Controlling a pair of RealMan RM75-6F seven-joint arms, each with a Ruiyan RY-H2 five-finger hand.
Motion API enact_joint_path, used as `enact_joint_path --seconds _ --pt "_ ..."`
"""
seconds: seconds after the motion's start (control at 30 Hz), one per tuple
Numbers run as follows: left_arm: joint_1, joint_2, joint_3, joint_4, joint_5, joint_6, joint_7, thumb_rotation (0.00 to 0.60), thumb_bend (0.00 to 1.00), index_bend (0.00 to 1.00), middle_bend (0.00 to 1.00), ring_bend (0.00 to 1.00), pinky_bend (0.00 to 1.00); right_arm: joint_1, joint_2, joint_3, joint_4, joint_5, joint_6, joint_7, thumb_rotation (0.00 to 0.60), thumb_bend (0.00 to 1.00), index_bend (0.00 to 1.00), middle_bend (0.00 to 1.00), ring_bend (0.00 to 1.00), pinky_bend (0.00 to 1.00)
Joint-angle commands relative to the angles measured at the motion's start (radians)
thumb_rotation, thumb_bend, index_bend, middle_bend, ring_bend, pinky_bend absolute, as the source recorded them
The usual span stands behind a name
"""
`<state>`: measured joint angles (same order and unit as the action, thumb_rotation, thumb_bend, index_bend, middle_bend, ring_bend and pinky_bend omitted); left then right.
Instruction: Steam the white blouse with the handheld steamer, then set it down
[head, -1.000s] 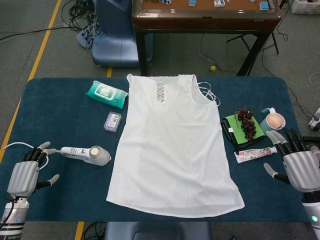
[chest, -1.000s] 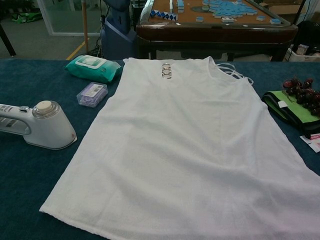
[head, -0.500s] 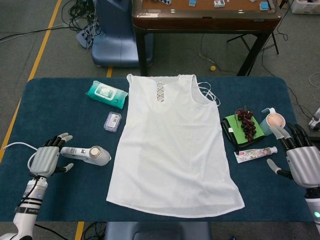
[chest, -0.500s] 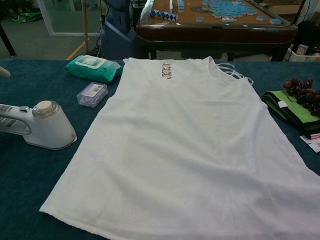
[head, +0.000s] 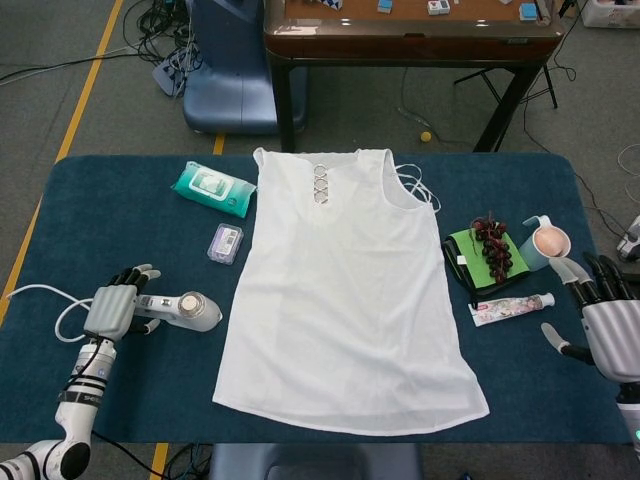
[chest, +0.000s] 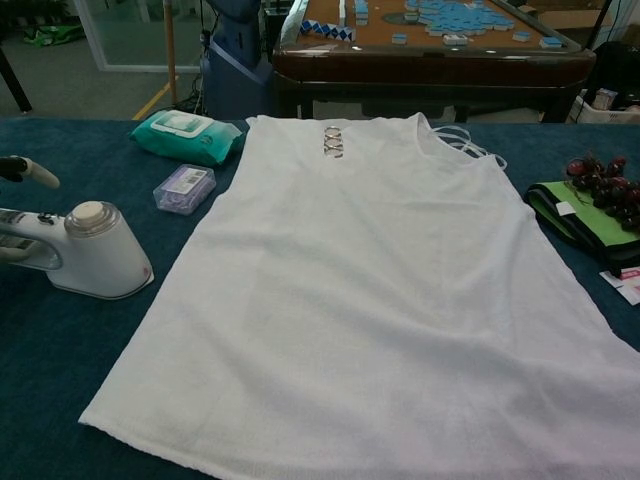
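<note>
You're looking at a white blouse on dark teal table cloth, white steamer, teal-green wipes pack, purple grapes on green cloth.

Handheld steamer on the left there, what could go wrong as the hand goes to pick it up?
The left hand is at the end of the handheld steamer's handle, so an end grip could let the heavier head tip. Its white cord loops beside the wrist and might snag. Swinging toward the white blouse, it could knock the small clear box.

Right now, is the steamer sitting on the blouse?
No, the steamer lies on the blue table cover, left of the white blouse.
</note>
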<state>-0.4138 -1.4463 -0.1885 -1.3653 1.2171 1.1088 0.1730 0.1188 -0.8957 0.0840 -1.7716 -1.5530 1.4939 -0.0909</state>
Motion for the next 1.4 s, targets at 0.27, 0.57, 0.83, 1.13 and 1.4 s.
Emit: enact_joint_path --seconds 0.27,0.57,0.83,1.13,1.4 --pt "-0.038 -0.075 -0.003 0.134 0.009 -0.018 -0.068 0.6 0.25 0.28 0.22 0.2 0.19 -0.007 0.0 -0.003 -0.001 0.007 0.002 -0.003 0.6 0.28 0.1 0.16 0.0 0.01" --pt "-0.059 -0.127 0.004 0.214 0.038 -0.011 -0.111 0.6 0.25 0.31 0.25 0.23 0.21 -0.016 0.0 -0.006 -0.002 0.018 0.003 -0.005 0.6 0.28 0.09 0.16 0.0 0.01" --pt "-0.082 -0.179 0.007 0.29 0.065 -0.007 -0.143 0.6 0.25 0.4 0.31 0.28 0.25 -0.024 -0.002 -0.009 0.001 0.029 0.003 -0.001 0.6 0.28 0.1 0.16 0.0 0.01" --pt "-0.107 -0.238 0.008 0.397 0.078 -0.015 -0.175 0.6 0.25 0.54 0.44 0.39 0.3 -0.024 -0.009 -0.008 0.01 0.039 -0.007 0.003 0.6 0.28 0.1 0.16 0.0 0.01" --pt "-0.122 -0.283 0.007 0.485 0.089 -0.018 -0.224 0.6 0.25 0.68 0.59 0.52 0.45 -0.019 -0.014 -0.005 0.016 0.047 -0.018 0.007 0.6 0.28 0.1 0.16 0.0 0.01"
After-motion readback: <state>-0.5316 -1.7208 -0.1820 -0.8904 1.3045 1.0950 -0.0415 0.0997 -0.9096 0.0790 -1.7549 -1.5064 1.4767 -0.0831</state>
